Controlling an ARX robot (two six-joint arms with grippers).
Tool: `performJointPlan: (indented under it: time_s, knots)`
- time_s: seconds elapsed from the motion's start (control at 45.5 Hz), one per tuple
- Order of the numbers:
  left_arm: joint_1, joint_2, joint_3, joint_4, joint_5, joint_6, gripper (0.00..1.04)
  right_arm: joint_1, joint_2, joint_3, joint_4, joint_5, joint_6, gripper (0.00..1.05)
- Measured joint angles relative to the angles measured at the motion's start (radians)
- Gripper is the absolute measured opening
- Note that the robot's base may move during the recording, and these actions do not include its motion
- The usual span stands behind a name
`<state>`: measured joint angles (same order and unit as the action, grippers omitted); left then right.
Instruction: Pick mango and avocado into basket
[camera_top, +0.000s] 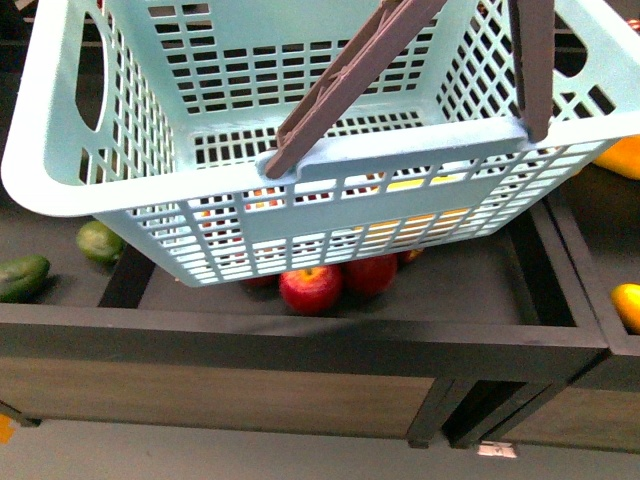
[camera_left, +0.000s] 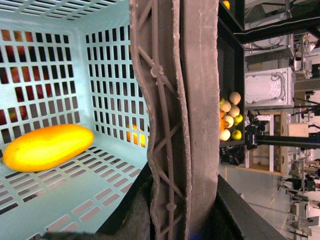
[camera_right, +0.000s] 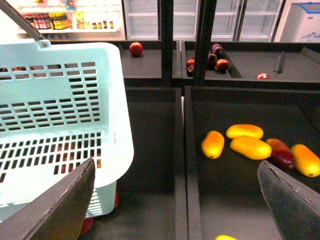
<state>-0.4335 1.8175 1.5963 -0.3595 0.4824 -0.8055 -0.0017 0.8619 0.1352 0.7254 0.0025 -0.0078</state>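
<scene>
One mango (camera_left: 47, 146), a smooth elongated oval, bright yellow deepening to orange, lies on its side on the slotted floor of the basket (camera_left: 110, 75), near the foot of a wall. The basket is pale teal plastic with slotted walls. In the front view it hangs tilted above the dark bench (camera_top: 300, 340) and fills most of the picture. A brown handle (camera_left: 180, 100) runs close past the left wrist camera. The left hand (camera_left: 182, 222) is closed on it, with dark fingers pressed against both sides. The mango sits well apart from this hand, down inside the basket. Red apples (camera_top: 311, 288) lie in the bench compartment under the basket. An avocado (camera_top: 100, 241), green and rounded, lies on the bench beyond the basket's left corner. A second avocado (camera_top: 20, 277), darker and longer, lies near it at the picture's left edge. The right hand (camera_right: 176, 167) is spread wide and holds nothing, its two grey fingers (camera_right: 60, 210) far apart, with the basket's wall just beside one of them. Ahead of that hand, in the neighbouring compartment, lie several loose mangoes (camera_right: 257, 147), yellow-orange, and one dark red fruit (camera_right: 281, 154) lying against them, all apart from the hand.
</scene>
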Motion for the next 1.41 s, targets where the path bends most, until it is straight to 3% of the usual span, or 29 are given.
performJointPlan:
  time_s: [1.407]
  knots:
    - [0.013,0.000,-0.001,0.000,-0.018,0.009,0.20,0.001,0.000,-0.006,-0.001,-0.003,0.001,0.96]
